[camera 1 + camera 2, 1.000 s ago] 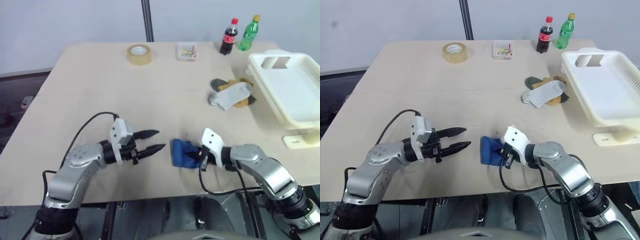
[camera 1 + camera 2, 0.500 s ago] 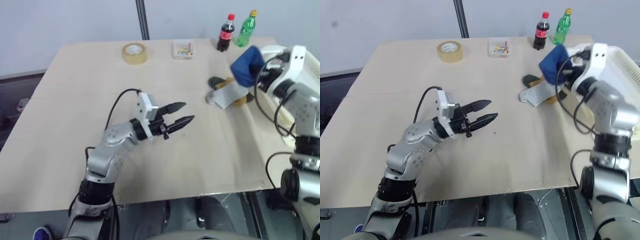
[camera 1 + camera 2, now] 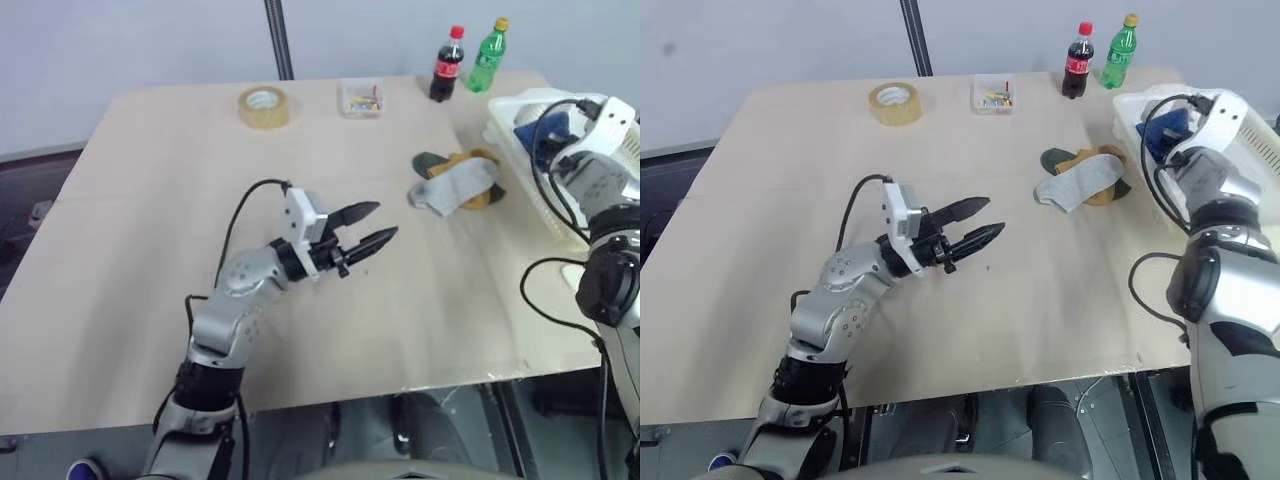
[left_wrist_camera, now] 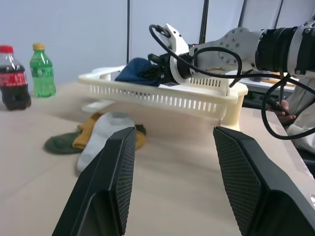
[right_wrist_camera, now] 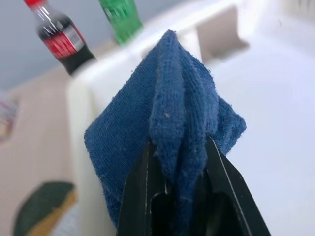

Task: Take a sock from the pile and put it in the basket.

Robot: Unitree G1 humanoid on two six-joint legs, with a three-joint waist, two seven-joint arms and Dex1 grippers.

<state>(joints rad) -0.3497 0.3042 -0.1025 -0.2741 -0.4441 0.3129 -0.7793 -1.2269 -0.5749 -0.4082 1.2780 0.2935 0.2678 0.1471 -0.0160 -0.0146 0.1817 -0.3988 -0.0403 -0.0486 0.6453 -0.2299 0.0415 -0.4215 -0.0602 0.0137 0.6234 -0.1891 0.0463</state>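
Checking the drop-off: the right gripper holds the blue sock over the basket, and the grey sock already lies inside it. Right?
Not quite. The right gripper does hold the blue sock over the basket, but the grey sock lies on the table beside the basket, as the left eye view shows.

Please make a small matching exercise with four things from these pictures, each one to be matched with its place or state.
Things:
1. blue sock
2. tape roll
3. grey sock
4. left gripper

Places or states:
a. open, above the bare table
b. on the pile beside the basket
c. pinched in the right gripper over the basket
d. at the table's far edge, near the pole

Pairs: 1-c, 2-d, 3-b, 4-a
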